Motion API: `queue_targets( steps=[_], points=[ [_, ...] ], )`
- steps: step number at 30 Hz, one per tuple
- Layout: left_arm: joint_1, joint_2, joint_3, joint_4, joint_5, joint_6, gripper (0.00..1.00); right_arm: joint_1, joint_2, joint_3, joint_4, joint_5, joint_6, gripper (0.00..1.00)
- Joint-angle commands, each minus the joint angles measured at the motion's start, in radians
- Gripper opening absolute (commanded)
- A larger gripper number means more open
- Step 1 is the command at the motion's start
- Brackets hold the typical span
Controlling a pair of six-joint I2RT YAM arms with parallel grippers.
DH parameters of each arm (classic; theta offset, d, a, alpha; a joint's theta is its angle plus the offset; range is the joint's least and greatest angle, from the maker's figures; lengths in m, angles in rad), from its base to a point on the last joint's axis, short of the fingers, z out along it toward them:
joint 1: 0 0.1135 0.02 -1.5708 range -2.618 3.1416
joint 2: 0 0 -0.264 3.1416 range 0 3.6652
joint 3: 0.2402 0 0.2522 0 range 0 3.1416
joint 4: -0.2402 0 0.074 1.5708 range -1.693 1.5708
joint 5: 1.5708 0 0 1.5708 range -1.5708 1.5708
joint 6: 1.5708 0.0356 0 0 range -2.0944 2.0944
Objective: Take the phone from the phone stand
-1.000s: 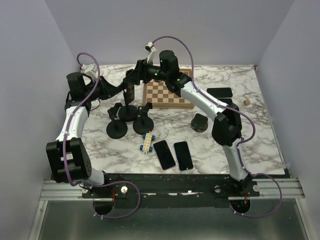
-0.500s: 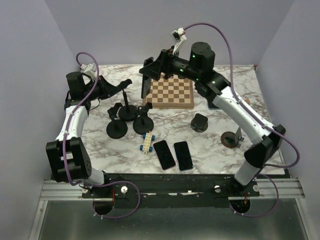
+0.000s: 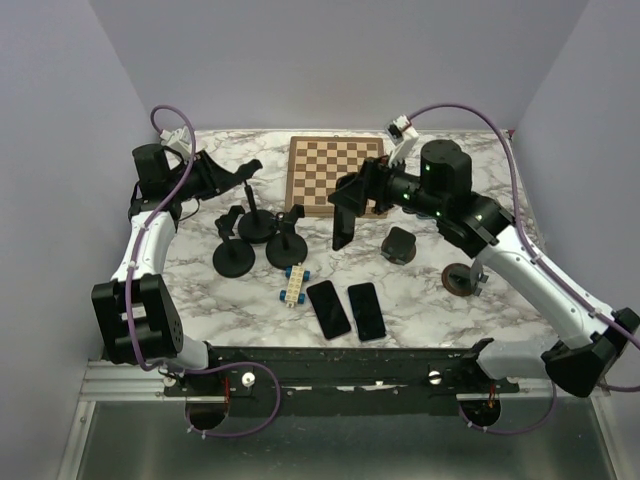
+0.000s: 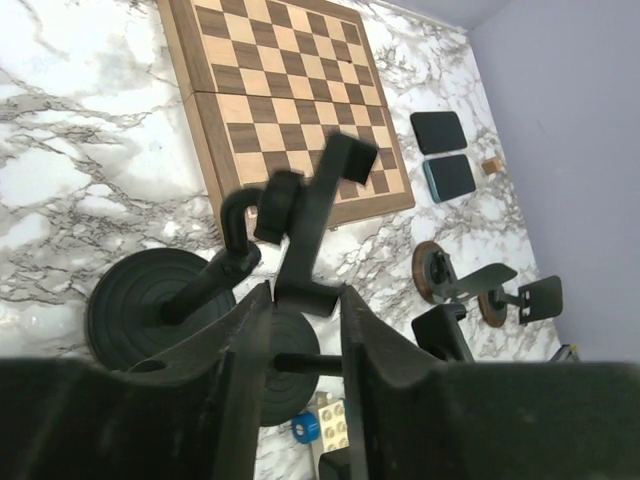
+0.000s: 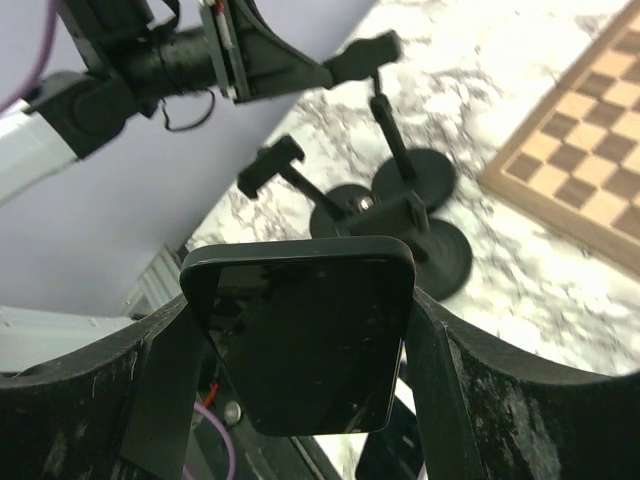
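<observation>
Right pincer [image 5: 300, 335]: clenched on the phone [image 3: 342, 230], one finger on each long edge.
Phone: upright between the right pincer's fingers, raised off the tabletop [image 3: 220, 300], its upper part standing out past the fingertips.
Left pincer [image 4: 305, 320]: opening at the lower end of the stand [image 4: 310, 225] cradle, which is still between its fingers.
Stand: cradle tilted at the left pincer's tips; its round base rests on the tabletop below the pincer; well apart from the right pincer and carrying no phone.
Chessboard [image 3: 338, 175]: flat on the tabletop, just beyond the right pincer.
Spare phones [image 3: 328, 308]: two, flat and side by side, nearer the arm bases than the right pincer.
</observation>
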Motion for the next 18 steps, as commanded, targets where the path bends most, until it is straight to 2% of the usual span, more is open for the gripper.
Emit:
queue_targets(
  steps=[1,4,9,12,18],
  points=[
    [0.001,-0.009,-0.009,-0.036,0.004,-0.023,0.46,-0.003,-0.128,-0.059,-0.084,0.07,-0.003,0.01],
    [0.001,-0.027,-0.015,-0.027,0.011,-0.03,0.58,-0.003,-0.187,-0.109,-0.14,0.099,0.003,0.01],
    [0.004,-0.089,-0.027,-0.009,0.006,-0.031,0.7,-0.003,-0.283,-0.215,-0.201,0.129,0.025,0.01],
    [0.009,-0.132,-0.042,-0.014,-0.03,-0.023,0.74,-0.003,-0.334,-0.272,-0.248,0.164,0.042,0.01],
    [0.034,-0.214,-0.077,0.002,-0.08,-0.041,0.74,-0.003,-0.391,-0.325,-0.342,0.248,0.069,0.01]
  ],
)
